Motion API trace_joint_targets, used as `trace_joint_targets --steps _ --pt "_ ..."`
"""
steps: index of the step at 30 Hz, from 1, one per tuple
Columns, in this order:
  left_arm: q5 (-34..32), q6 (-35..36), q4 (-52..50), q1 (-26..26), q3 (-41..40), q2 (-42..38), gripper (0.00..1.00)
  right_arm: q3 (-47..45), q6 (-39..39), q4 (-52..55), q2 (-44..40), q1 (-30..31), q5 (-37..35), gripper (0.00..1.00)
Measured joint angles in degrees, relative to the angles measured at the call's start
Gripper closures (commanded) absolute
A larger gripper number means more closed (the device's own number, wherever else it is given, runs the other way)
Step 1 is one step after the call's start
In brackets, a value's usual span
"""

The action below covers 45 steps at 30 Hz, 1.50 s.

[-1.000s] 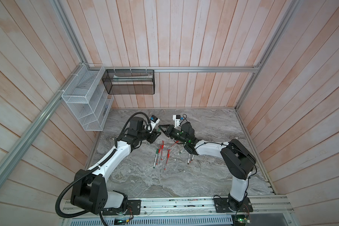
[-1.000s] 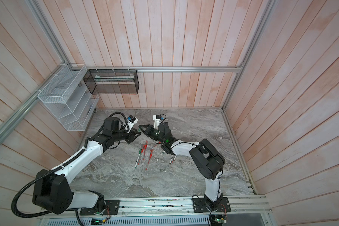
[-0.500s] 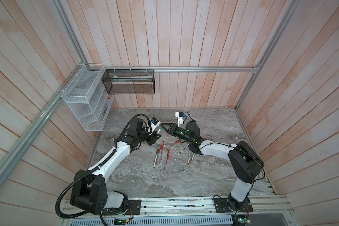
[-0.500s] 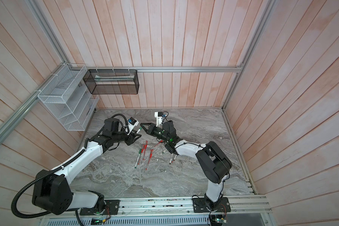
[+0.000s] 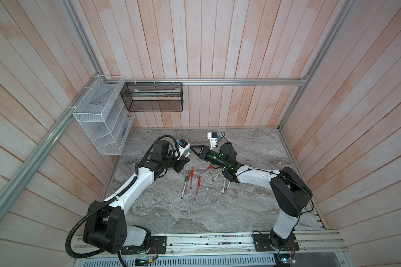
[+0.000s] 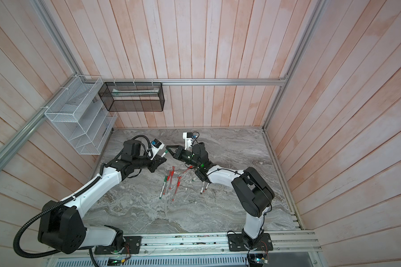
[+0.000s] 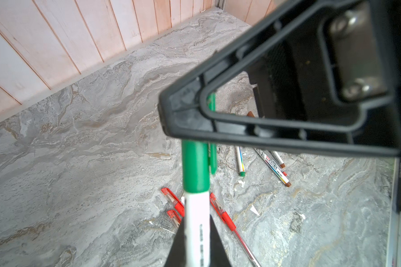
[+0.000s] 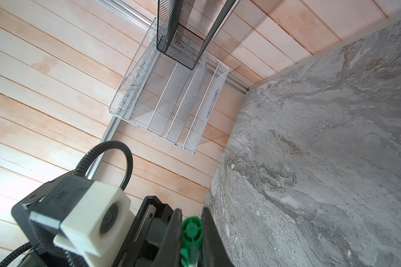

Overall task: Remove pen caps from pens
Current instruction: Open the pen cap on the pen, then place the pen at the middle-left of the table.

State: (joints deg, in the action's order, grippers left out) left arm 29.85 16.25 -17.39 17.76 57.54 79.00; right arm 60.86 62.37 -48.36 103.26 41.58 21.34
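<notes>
Clamping barrel: left gripper (image 7: 196, 233) is closed tight on the white barrel of a marker (image 7: 197, 215), held clear above the table (image 7: 79, 143); this anchors the body so the cap has something to be pulled against.
Cap: green cap (image 7: 195, 166) sits on the marker's far end, pointing at the other arm; not yet off.
Right gripper: right gripper (image 8: 191, 217) is closed on the cap, a finger on either side of its green end; both grips lie along one line, so a straight pull apart looks like the next move.
In the way: nothing lies between the two grippers; the right finger hides the cap's tip in the left wrist view; a skewed pull could twist the barrel in its grip.
Below: red pens (image 7: 222, 215) lie flat on the table just under the marker, caps on by the look of them; loose markers (image 7: 276, 166) with brown ends lie further off; none touches the held one.
Far: white basket (image 5: 102, 115) and black basket (image 5: 153, 97) hang on the wall, well apart from the work.
</notes>
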Motion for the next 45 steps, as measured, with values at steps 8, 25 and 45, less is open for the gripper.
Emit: trace_joint_targets --steps 8,25,45 --pt "0.2 -1.1 7.1 2.1 -3.7 0.0 1.0 0.0 0.3 6.4 -2.5 -3.3 6.1 1.0" --pt "3.3 -2.9 4.1 0.3 -7.6 -1.4 1.0 -6.4 1.8 5.0 -16.0 -18.9 -0.9 1.0" --pt "-15.3 -15.1 7.9 -21.2 -3.7 10.5 1.0 -25.4 -4.1 18.6 -40.8 -35.7 3.9 1.0"
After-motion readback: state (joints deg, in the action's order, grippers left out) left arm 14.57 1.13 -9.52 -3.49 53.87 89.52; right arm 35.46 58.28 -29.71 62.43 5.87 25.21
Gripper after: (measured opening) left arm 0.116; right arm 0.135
